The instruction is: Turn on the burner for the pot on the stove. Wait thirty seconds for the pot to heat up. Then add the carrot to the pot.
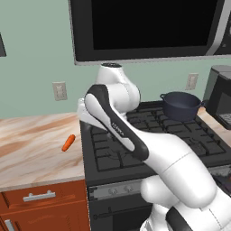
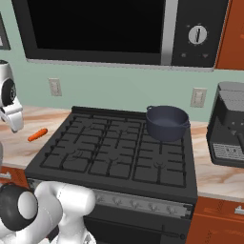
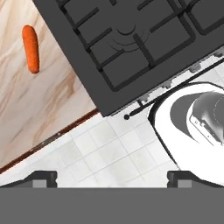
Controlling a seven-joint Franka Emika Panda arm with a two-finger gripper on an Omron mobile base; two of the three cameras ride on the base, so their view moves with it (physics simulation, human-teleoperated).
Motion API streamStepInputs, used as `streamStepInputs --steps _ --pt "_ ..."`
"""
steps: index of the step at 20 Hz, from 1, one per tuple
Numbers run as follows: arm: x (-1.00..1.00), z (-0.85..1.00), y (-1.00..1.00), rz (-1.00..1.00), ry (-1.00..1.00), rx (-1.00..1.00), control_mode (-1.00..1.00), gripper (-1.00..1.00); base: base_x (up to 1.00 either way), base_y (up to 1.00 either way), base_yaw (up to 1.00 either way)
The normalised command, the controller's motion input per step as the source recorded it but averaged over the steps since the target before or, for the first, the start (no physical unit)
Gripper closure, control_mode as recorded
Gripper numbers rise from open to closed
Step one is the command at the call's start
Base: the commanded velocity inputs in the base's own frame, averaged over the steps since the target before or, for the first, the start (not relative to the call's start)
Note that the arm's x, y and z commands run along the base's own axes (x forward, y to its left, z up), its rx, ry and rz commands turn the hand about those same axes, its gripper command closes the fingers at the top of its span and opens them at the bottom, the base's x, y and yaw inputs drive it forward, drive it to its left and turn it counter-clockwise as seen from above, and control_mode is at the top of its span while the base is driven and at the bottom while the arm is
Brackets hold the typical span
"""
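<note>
- The white arm (image 1: 135, 135) is filling the lower part of the left base view, bending up over the front left part of the stove (image 1: 149, 144).
- The tool (image 3: 112, 177) is hanging high above the stove's front left corner, looking straight down; its two dark tips are standing wide apart at the bottom of the hand view, with nothing between them.
- The stove's black grates (image 3: 127, 39) are lying below the tool, and the pale tiled floor (image 3: 109, 148) is showing past the stove's front edge.
- The grey strip of knobs (image 2: 143, 202) is running along the stove's front; I cannot tell how any knob is set.
- The carrot (image 1: 68, 142) is lying on the marbled surface (image 1: 31, 144) to the left of the stove, near the stove's left edge and well apart from the tool.
- The pot (image 2: 167, 122) is sitting upright on the back right burner, far from the carrot.
- A black appliance (image 2: 228, 126) is standing on the surface to the right of the stove.
- A black microwave (image 2: 119, 28) is hanging on the wall above the stove.
</note>
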Motion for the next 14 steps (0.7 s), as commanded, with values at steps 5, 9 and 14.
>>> streamStepInputs --steps 5,9,14 --pt "0.32 -0.26 0.17 0.00 0.00 -0.07 -1.00 -1.00 0.00 0.00 0.00" --pt "0.47 -0.19 0.22 0.00 0.00 -0.02 -1.00 -1.00 0.00 0.00 0.00" --pt "0.53 -0.24 0.27 0.00 0.00 0.00 -1.00 -1.00 0.00 0.00 0.00"
